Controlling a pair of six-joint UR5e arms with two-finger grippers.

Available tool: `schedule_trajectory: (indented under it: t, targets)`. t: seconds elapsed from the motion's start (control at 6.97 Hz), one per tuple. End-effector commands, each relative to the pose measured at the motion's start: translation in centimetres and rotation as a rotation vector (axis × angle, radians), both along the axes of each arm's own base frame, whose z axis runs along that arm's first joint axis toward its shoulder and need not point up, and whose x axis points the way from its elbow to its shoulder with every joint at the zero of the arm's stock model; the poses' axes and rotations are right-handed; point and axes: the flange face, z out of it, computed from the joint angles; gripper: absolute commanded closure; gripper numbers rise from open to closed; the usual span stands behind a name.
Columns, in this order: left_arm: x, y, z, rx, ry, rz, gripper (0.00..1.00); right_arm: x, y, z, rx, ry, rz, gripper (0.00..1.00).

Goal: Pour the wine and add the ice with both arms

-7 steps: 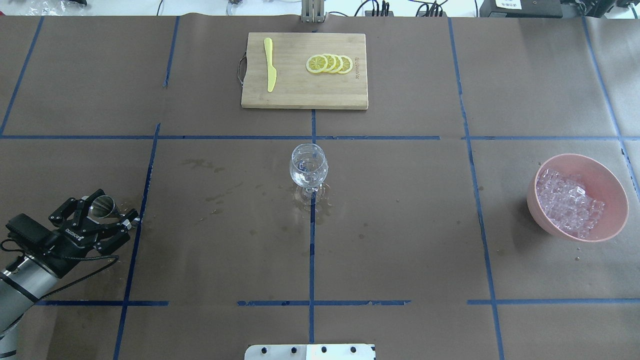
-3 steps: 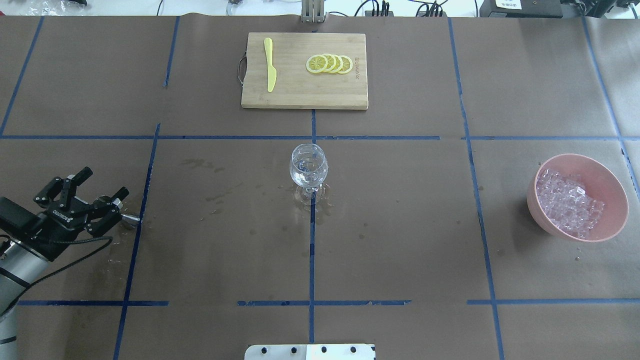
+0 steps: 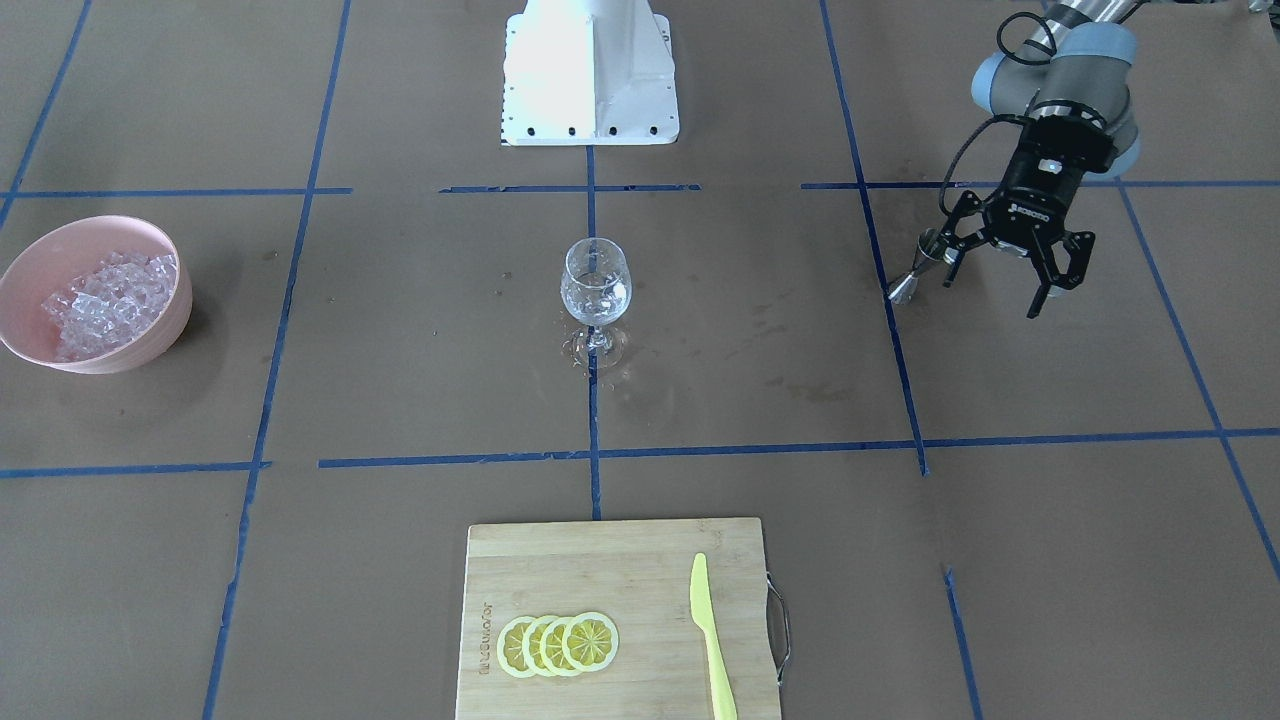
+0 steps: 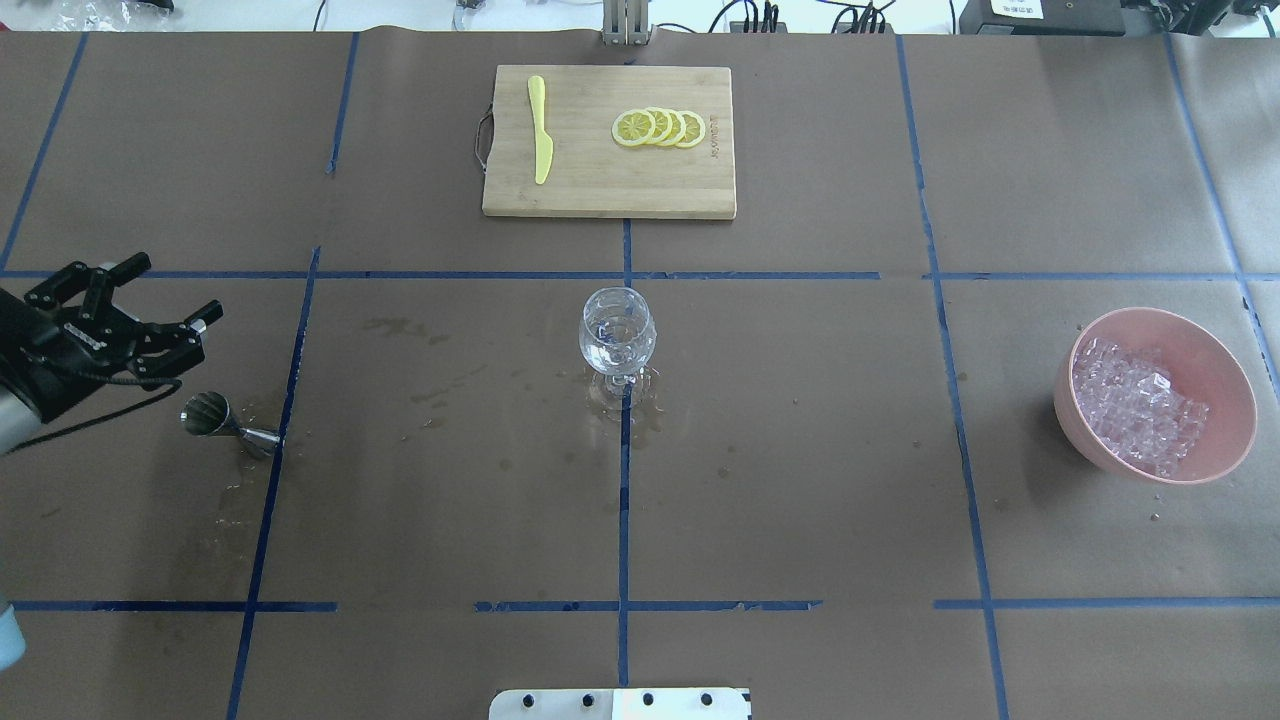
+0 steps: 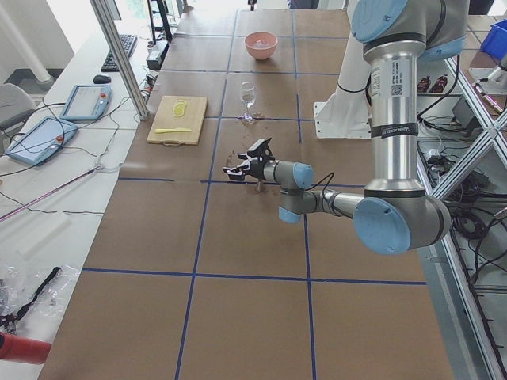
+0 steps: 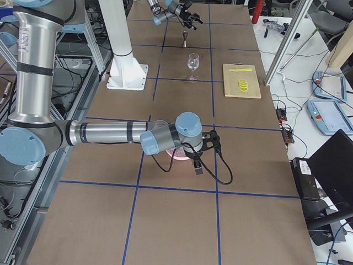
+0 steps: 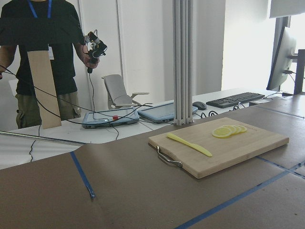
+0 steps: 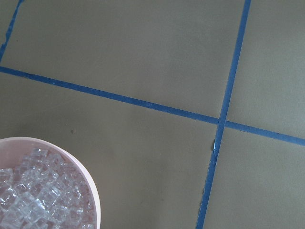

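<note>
Far left: left hand [image 4: 180, 287], fingers apart and empty, above the worktop [image 4: 800, 520]; metal jigger [image 4: 215, 420] standing on the near side of it, not touching. Centre: wine glass [image 4: 617, 335] upright on a wet patch [image 4: 640, 408], wine [image 4: 616, 352] barely visible inside. Right: pink bowl [image 4: 1215, 350] heaped with ice [image 4: 1135, 400]; right hand [image 6: 199, 160] near the bowl, fingers apart.

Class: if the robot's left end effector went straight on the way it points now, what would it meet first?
Nothing near: the left end effector aims over the table toward the cutting board, the knife end first. It points roughly level, so it might pass above the board.
</note>
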Motion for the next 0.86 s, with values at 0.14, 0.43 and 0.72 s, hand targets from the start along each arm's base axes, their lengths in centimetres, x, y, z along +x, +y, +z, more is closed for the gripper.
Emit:
schedule_trajectory:
  t: [0.14, 0.43, 0.72]
  targets:
    - [-10.0, -11.3, -2.6, -0.151, -0.361, -0.025, 0.0, 0.0, -0.1, 0.0, -0.001, 0.0, 0.0, 0.0]
    - [-18.8, -14.4, -4.1, -0.207, -0.526, 0.057, 0.0, 0.0, -0.1, 0.0, -0.001, 0.0, 0.0, 0.0]
    - [-26.8, -14.5, 1.7, -0.352, -0.559, -0.009, 0.0, 0.0, -0.2, -0.1, 0.002, 0.0, 0.0, 0.0]
